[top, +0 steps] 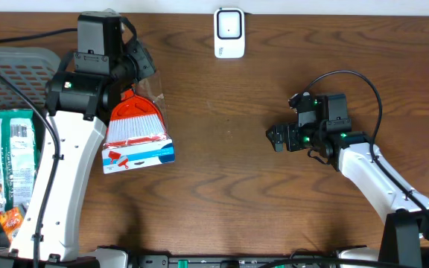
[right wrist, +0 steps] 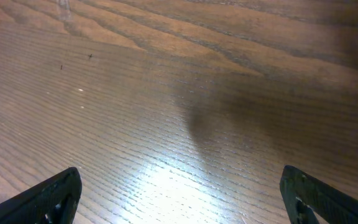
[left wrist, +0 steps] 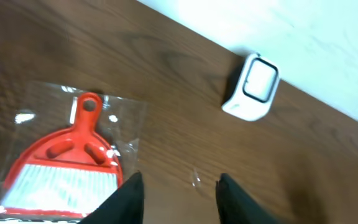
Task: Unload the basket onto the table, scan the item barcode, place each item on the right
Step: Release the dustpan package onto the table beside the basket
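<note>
Overhead view shows the bagged dustpan brush [top: 136, 134] lying flat on the surface [top: 222, 193] left of centre, under the left arm, well apart from the white scanner [top: 229, 32] at the far edge. The left pincer [left wrist: 179, 194] is released, fingers parted over bare wood just right of it, and the right pincer [top: 276, 138] hangs wide open and empty on the right. A pinch on its slick, floppy wrap could slip or let it sag, and with no barcode showing, the code may end up turned away from the scanner.
</note>
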Controlling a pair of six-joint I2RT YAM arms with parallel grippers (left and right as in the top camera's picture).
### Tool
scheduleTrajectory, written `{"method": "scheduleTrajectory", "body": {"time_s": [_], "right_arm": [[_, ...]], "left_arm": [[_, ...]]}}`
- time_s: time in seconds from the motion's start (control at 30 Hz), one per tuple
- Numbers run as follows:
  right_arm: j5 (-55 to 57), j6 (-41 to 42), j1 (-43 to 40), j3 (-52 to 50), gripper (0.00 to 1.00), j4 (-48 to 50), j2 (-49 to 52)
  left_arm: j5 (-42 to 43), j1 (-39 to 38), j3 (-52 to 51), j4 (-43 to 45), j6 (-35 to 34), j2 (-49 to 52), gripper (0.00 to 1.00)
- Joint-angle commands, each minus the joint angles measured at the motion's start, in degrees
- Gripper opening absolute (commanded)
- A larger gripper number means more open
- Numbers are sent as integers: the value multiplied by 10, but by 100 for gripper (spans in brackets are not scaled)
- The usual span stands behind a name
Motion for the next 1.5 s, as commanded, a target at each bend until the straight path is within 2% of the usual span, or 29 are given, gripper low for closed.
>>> {"method": "scheduleTrajectory", "body": {"time_s": [0.0, 0.17, 0.47, 0.63, 0.77, 0.9, 1.0, 1.13, 1.33, 1.47], "right_arm": [[-6, -7, 5, -4, 99, 1, 4], [-6, -7, 5, -4, 99, 1, 4], [-6, -7, 5, -4, 99, 1, 4], [-6, -7, 5, -4, 99, 0, 4], [-6, -7, 5, -4, 99, -2, 4], [7, -7, 5, -4, 99, -4, 4], [14, -7, 5, -4, 99, -7, 4], [15, -7, 5, -4, 99, -7, 4], [15, -7, 5, -4, 99, -8, 4], [15, -6, 5, -4, 99, -14, 4]], "left_arm": [[-51, -1, 10, 3, 10, -2, 39], [-54, 0, 10, 4, 10, -2, 39], [-124, -1, 10, 15, 17, -17, 41], [-131, -1, 10, 55, 80, -44, 53], [-209, 0, 10, 93, 97, -78, 59], [-284, 0, 10, 130, 150, -121, 61], [-341, 4, 10, 152, 186, -153, 68], [-370, 46, 10, 163, 220, -188, 70], [-364, 150, 10, 160, 220, -203, 81], [-351, 215, 10, 141, 221, -194, 82]]}}
